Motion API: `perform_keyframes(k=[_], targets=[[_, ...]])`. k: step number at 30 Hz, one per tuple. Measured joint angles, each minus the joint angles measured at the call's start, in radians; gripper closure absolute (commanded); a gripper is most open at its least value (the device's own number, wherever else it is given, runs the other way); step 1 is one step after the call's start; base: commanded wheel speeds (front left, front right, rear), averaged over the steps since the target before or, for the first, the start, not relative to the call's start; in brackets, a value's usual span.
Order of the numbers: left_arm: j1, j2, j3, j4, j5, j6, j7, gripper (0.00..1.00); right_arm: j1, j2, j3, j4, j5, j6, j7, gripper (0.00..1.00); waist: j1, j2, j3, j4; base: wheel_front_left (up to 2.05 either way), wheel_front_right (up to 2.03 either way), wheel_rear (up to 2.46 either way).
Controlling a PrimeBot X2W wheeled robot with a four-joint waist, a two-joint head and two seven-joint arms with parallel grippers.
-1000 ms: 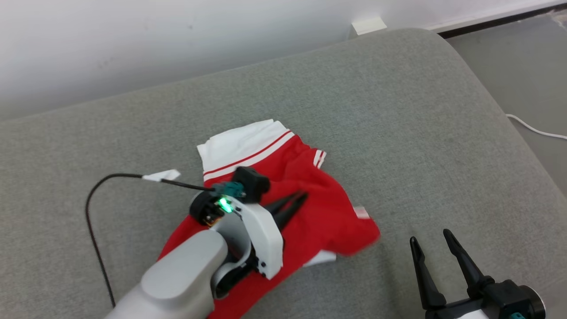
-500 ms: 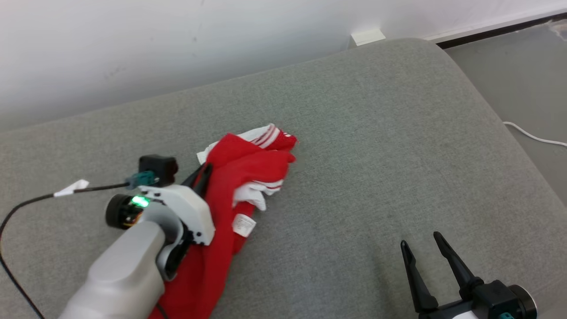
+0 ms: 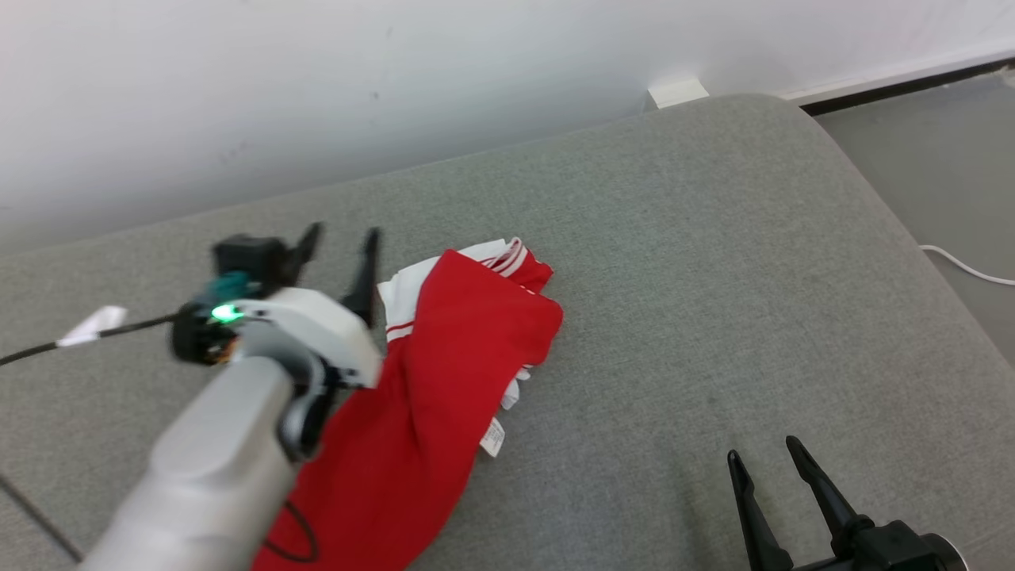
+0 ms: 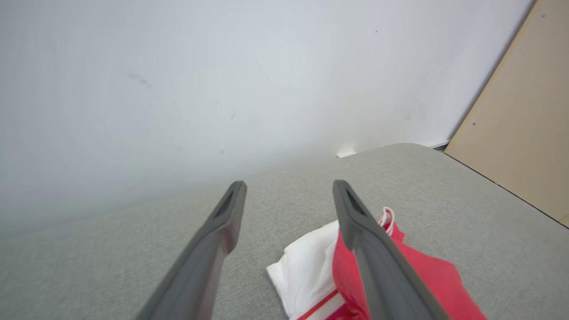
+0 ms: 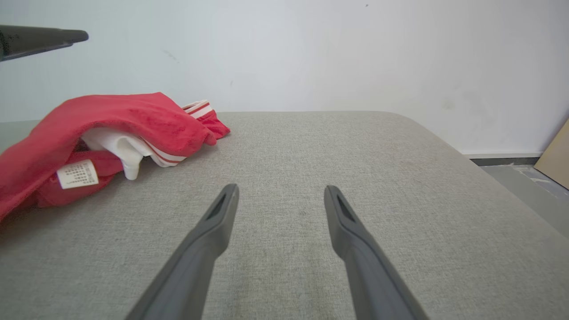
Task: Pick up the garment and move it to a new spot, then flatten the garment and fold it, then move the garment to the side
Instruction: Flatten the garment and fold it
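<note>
The left gripper [image 3: 342, 238] has its jaws spread wide with nothing between them. It hangs over the grey cushion [image 3: 674, 238], its inner finger just beside the white band of the garment [image 3: 444, 373]. In the right wrist view one of its fingers [image 5: 44, 39] shows in the air above the cloth, apart from it. The right gripper [image 3: 763, 454] also has its jaws wide apart and empty, low over bare cushion at the near right, well apart from the garment.

The garment is red with white, red-striped trim. It lies crumpled in a long heap left of the cushion's centre, running from the middle toward the near edge. A white care label [image 3: 493, 436] sticks out on its right side.

Bare cushion stretches right of the garment to a rounded far corner. Beyond that corner is grey floor [image 3: 936, 159], where a thin white cable [image 3: 967, 270] lies. A white wall [image 3: 396, 79] runs along the cushion's far edge. Left of the left gripper, a black cable [image 3: 32, 353] with a white tag [image 3: 91, 325] crosses over the cushion.

The left forearm [image 3: 214, 460] covers the garment's left side, and the garment's near end is cut off by the bottom of the head view. The right gripper's body is cut off there too. The left gripper looks slightly blurred, and the label's print is too small to read.
</note>
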Motion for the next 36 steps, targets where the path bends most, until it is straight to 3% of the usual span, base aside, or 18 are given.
perform_keyframes(k=[4,12,22,36], targets=[[0.010,-0.028,-0.067,-0.171,0.060,-0.005,0.005,0.00,0.001,0.000,0.003,0.000,0.000,0.000,0.000,0.00,0.0000,0.0000,-0.008,0.014,0.00,0.00,0.00],[0.109,-0.071,-0.250,-0.436,0.132,0.007,0.172,0.00,-0.005,0.000,0.016,-0.001,0.010,0.000,0.000,0.00,0.0000,0.0000,0.014,-0.003,0.00,0.00,0.00],[0.129,0.010,-0.293,-0.391,0.170,0.064,0.263,0.00,-0.016,0.000,0.018,-0.010,0.030,0.000,0.000,0.00,0.0000,0.0000,0.047,-0.052,0.00,0.00,0.00],[0.105,0.069,-0.244,-0.309,0.151,0.075,0.249,0.00,-0.022,0.000,0.023,-0.018,0.044,0.000,0.000,0.00,0.0000,0.0000,0.073,-0.040,0.00,0.00,0.00]])
